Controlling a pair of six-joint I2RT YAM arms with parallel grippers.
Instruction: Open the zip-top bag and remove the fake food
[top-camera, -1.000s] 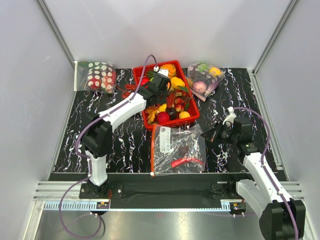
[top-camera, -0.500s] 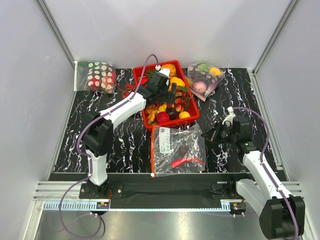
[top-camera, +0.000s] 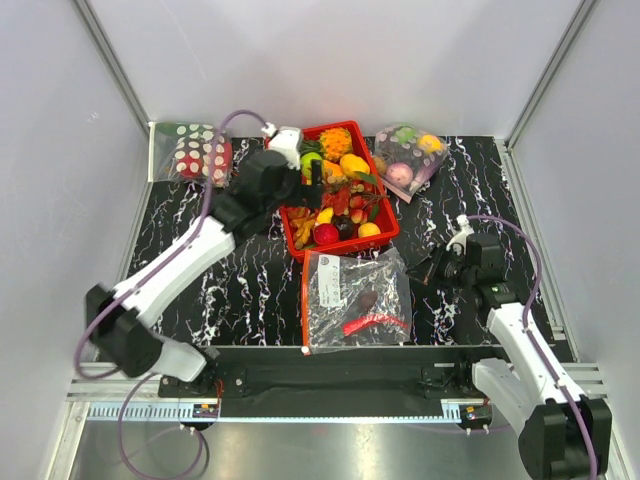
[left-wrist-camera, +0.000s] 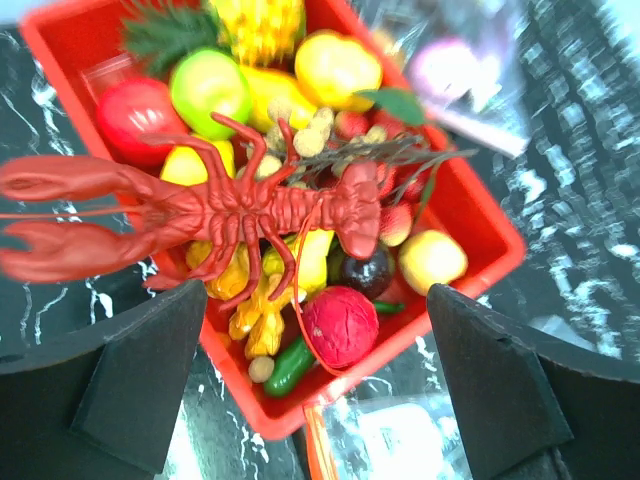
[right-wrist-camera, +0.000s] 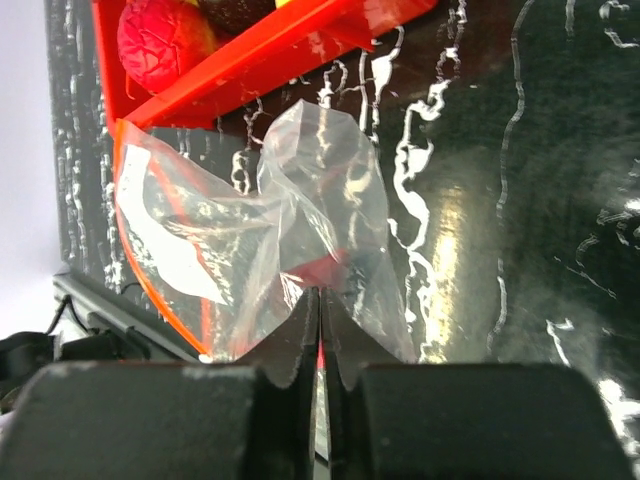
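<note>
The zip-top bag (top-camera: 355, 300) lies flat near the table's front, its orange zip strip (top-camera: 304, 300) on the left. A red chili (top-camera: 375, 324) and a dark ball (top-camera: 368, 299) show inside it. The red lobster (left-wrist-camera: 240, 205) lies on the fruits in the red basket (top-camera: 350, 243). My left gripper (top-camera: 314, 178) hangs wide open over the basket's left part, holding nothing (left-wrist-camera: 315, 295). My right gripper (top-camera: 432, 268) is at the bag's right edge. Its jaws are closed on nothing, above the crumpled film (right-wrist-camera: 320, 292).
A white-dotted red bag (top-camera: 195, 152) lies at the back left. A clear bag of pastel fruits (top-camera: 408, 158) sits at the back right. The basket (left-wrist-camera: 470, 200) is heaped with plastic fruit. White walls enclose the black marbled table on three sides.
My left gripper has opened and risen higher over the basket. The lobster now lies in the basket. The right arm has hardly moved.
</note>
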